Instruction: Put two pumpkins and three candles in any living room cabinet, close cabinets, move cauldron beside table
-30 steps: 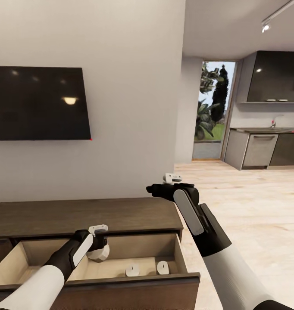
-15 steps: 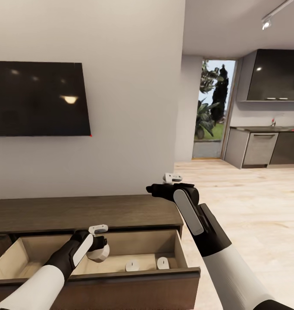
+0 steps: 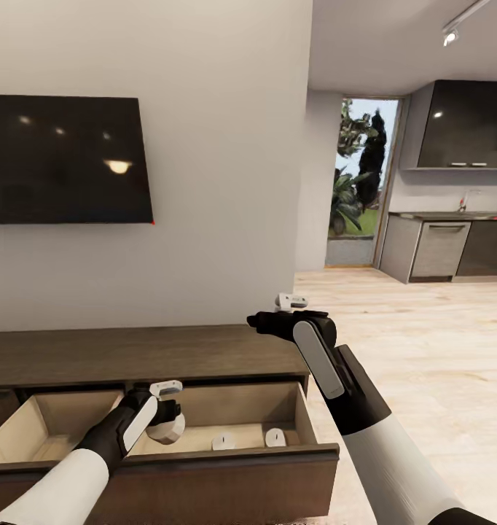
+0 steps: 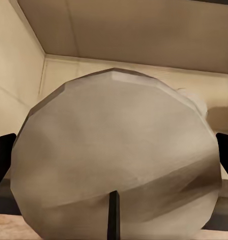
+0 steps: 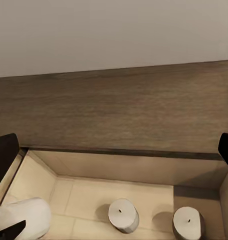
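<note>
The cabinet (image 3: pixel 132 354) stands under the wall with its wide drawer (image 3: pixel 205 467) pulled out, tan inside. My left gripper (image 3: pixel 165 417) hangs over the drawer's middle, shut on a pale candle (image 3: pixel 165 429) that looms large between the dark fingertips (image 4: pixel 1 157) in the left wrist view. Two more candles (image 3: pixel 223 440) (image 3: pixel 275 437) stand on the drawer floor at its right end, and show from above as a left candle (image 5: pixel 123 215) and a right candle (image 5: pixel 188 222). My right gripper (image 3: pixel 259 321) hovers open above the cabinet's right end. No pumpkins, table or cauldron are in view.
A black TV (image 3: pixel 59 160) hangs on the wall above the cabinet. To the right, light wooden floor (image 3: pixel 423 350) runs to a kitchen counter (image 3: pixel 438 248) and a glass door (image 3: pixel 358 189). The drawer has a second compartment (image 3: pixel 59 423) at the left.
The whole picture has shifted slightly, so the camera moved; I see less of the drawer floor. Both arms hold the same pose, and the left gripper still holds the candle.
</note>
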{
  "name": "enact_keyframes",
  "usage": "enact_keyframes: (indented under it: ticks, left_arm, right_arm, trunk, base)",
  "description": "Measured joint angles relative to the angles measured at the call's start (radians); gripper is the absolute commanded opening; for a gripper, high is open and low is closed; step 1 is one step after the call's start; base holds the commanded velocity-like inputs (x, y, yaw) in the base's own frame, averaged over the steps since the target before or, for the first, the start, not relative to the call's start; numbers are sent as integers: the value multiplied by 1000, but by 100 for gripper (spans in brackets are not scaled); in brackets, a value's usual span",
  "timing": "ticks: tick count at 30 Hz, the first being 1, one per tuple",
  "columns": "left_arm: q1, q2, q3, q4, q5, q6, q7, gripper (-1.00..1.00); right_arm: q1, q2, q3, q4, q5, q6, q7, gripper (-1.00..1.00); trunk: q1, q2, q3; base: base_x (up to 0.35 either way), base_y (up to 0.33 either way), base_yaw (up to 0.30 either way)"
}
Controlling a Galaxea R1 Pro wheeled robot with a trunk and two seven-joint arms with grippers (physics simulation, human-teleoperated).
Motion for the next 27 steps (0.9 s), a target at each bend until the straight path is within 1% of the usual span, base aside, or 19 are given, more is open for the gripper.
enact_keyframes:
  ticks: [2, 7, 13, 17, 24, 27]
  left_arm:
    - [0, 0, 0, 0, 0, 0, 0, -100]
    - [0, 0, 0, -1, 0, 0, 0, -100]
    - [0, 1, 0, -2, 0, 0, 0, -100]
    - [0, 1, 0, -2, -1, 0, 0, -100]
    - [0, 0, 0, -2, 0, 0, 0, -100]
    - [0, 1, 0, -2, -1, 0, 0, -100]
  right_arm:
    - [0, 0, 2, 0, 0, 0, 0, 100]
    - [0, 0, 12, 0, 0, -1, -1, 100]
    - [0, 0, 14, 0, 0, -1, -2, 100]
    - [0, 0, 14, 0, 0, -1, -2, 100]
    - [0, 0, 14, 0, 0, -1, -2, 100]
    - [0, 0, 14, 0, 1, 0, -2, 100]
  trunk:
    - [8, -14, -6]
    - [8, -14, -6]
    - [8, -14, -6]
    - [8, -14, -6]
    - [8, -14, -6]
    - [7, -14, -6]
  base:
    - [0, 0, 0]
    - [0, 0, 0]
    - [7, 0, 0]
    - [99, 0, 0]
    - [21, 0, 0]
    - [184, 0, 0]
